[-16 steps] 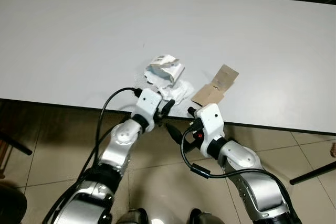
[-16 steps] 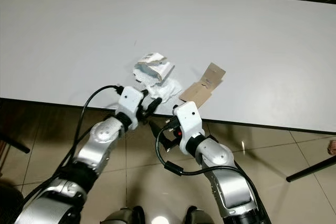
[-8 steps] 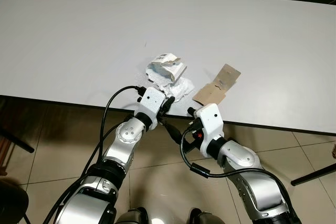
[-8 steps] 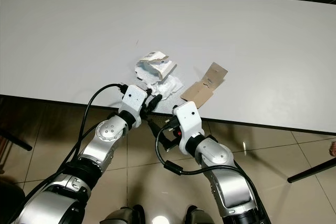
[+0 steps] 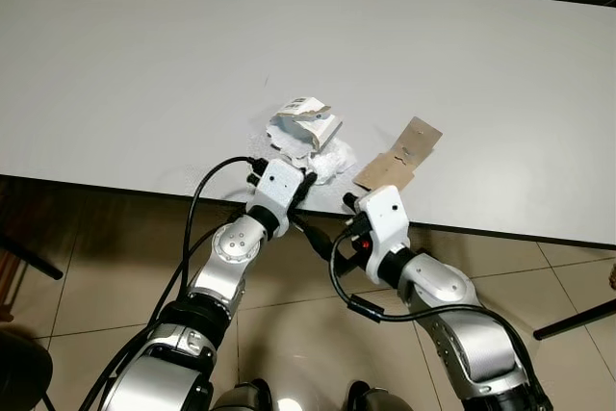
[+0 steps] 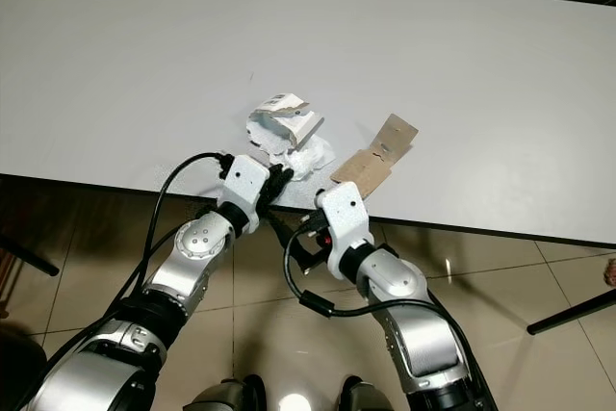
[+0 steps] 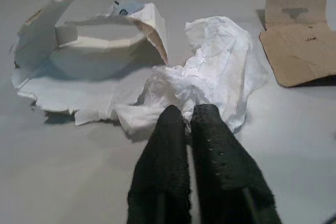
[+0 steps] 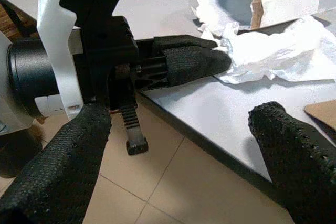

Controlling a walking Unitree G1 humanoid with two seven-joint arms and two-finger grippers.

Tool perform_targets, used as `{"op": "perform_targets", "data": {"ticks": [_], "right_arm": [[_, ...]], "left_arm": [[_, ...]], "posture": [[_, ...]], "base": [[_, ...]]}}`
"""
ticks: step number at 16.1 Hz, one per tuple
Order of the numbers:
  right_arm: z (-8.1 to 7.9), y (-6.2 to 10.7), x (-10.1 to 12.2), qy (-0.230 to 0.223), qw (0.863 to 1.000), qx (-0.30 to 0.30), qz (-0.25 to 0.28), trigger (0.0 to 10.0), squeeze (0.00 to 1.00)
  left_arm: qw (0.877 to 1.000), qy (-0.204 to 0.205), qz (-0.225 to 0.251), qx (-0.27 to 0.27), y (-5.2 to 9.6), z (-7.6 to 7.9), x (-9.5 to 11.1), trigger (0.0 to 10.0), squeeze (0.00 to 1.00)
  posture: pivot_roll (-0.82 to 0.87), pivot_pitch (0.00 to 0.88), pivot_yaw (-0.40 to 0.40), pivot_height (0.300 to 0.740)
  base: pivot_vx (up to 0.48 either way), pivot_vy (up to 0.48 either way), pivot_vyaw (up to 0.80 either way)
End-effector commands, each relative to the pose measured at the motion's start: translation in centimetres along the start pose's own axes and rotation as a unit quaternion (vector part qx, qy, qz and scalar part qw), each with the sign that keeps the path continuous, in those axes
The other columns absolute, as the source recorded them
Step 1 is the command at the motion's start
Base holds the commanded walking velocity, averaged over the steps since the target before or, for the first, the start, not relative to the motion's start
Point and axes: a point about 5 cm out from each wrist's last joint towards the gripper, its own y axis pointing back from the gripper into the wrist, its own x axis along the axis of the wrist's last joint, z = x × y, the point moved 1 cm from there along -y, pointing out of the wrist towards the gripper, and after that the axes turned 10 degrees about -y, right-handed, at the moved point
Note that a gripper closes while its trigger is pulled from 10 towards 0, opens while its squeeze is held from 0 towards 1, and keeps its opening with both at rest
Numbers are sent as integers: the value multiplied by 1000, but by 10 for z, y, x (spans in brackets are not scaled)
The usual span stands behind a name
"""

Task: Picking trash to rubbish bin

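Observation:
A crumpled white tissue (image 5: 328,164) lies near the front edge of the grey table (image 5: 144,64), touching a torn white paper carton (image 5: 303,125) behind it. To its right lies a flat piece of brown cardboard (image 5: 397,156). My left gripper (image 7: 185,117) reaches over the table edge, and its black fingers are shut on the near edge of the tissue (image 7: 210,72). My right gripper (image 8: 184,116) hangs just above the table edge beside the left one. It is open, with nothing between its fingers (image 8: 79,156).
The table runs wide to both sides and far back. Beige floor tiles (image 5: 96,267) lie under its front edge. A dark chair leg (image 5: 576,320) slants at the lower right, and a dark round object (image 5: 19,372) sits at the lower left.
My left gripper has slid forward over the table edge and pinched the tissue. The right gripper has stayed about where it was.

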Motion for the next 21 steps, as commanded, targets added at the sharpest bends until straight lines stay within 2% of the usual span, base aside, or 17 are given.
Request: {"op": "perform_targets", "data": {"ticks": [1,9,10,11,13,17,18,20,21], "right_arm": [[2,0,-2,-7,1000,-4,-1,10000,0],[2,-3,-1,-8,1000,-2,0,10000,0],[3,-3,-1,-7,1000,-2,0,10000,0],[3,-4,-1,-7,1000,-2,1,10000,0],[5,-5,0,-5,1000,-1,3,10000,0],[7,-8,2,-3,1000,0,7,10000,0],[9,-9,5,-2,1000,-4,14,10000,0],[14,-10,8,1,1000,-20,24,10000,0],[18,-11,10,5,999,-33,32,10000,0]], "left_arm": [[1000,8,-5,-9,2,6,-3,0,0],[999,21,34,1,6,0,14,0,0],[998,37,52,11,6,-6,23,2471,0],[996,52,69,20,6,-12,33,10000,0],[987,82,131,52,9,-34,69,10000,0],[975,88,176,101,14,-52,91,10000,0],[969,58,190,147,19,-67,109,10000,0],[964,9,174,200,23,-75,112,10000,0],[961,-2,156,227,23,-78,108,10000,0]], "posture": [[-80,180,4,740],[-73,169,9,740],[-71,163,9,740],[-68,158,9,740],[-64,146,11,740],[-59,133,13,740],[-58,128,14,740],[-59,122,14,740],[-61,118,15,740]], "base": [[0,0,0],[0,0,0],[0,0,0],[0,0,0],[0,0,0],[0,0,0],[0,0,0],[0,0,0],[0,0,0]]}}
